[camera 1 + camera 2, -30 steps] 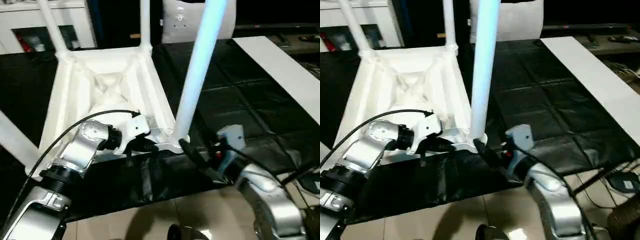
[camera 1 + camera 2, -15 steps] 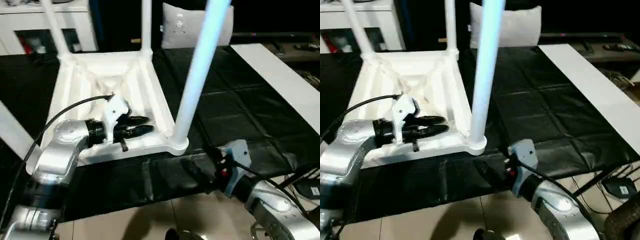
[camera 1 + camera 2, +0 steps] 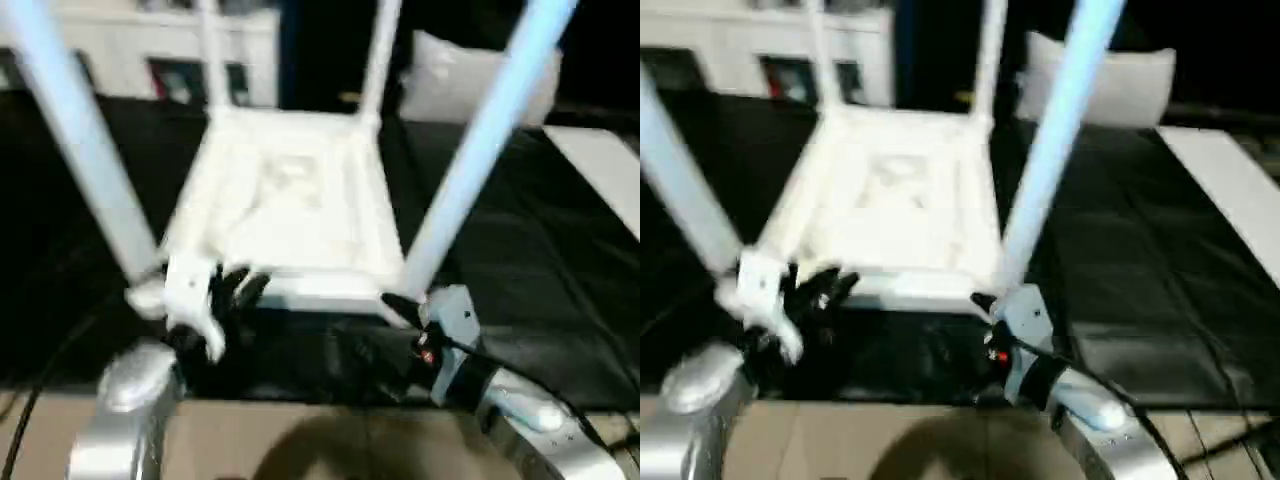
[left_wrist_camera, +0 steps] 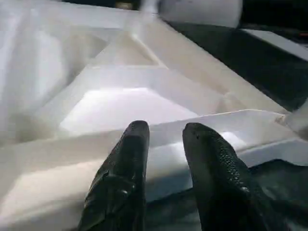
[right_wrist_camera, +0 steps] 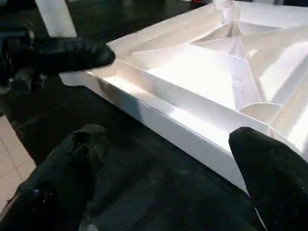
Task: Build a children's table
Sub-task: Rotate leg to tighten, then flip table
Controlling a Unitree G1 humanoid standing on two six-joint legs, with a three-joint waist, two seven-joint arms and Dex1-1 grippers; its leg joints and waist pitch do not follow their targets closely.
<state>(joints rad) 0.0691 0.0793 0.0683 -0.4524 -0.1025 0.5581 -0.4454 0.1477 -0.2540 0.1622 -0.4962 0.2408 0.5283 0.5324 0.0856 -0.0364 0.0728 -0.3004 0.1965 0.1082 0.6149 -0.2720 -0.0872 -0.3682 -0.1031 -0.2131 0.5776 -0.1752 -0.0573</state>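
Both claws have drawn back off the upturned tabletop point(image 3: 290, 215), which lies on the black surface point(image 3: 530, 250) by its near edge with 4 legs point(image 3: 470, 165) standing in the corner sockets; assembly looks finished. The left claw point(image 4: 163, 137), slightly parted and empty, hovers at the near rim. The right claw point(image 5: 163, 149), wide open and empty, faces the near right corner.

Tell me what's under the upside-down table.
The table lies on a black mat, with its four legs pointing up. What the mat rests on beneath the table is covered.
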